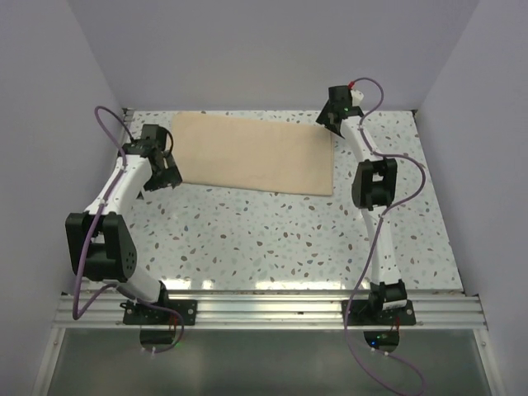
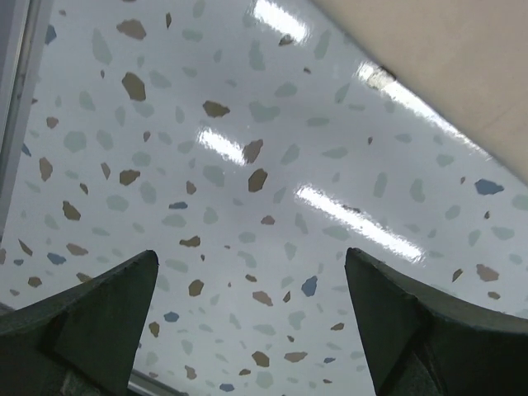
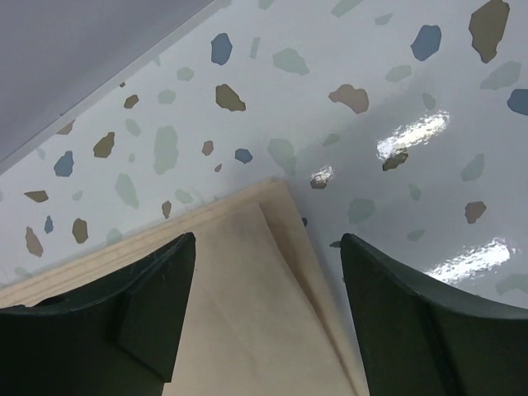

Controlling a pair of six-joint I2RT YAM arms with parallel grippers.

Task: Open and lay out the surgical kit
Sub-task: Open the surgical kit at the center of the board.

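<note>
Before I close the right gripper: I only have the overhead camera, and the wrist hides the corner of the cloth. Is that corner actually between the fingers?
Observer: Yes. In the right wrist view, the corner of the cloth lies between the open fingers of the right gripper.
Operator: Is it a single layer there?
Observer: No. Several stacked edges show at that corner, so it is folded.
Operator: And on the left?
Observer: The left gripper is open above bare table. The cloth's edge passes off to one side, outside its fingers.
</note>
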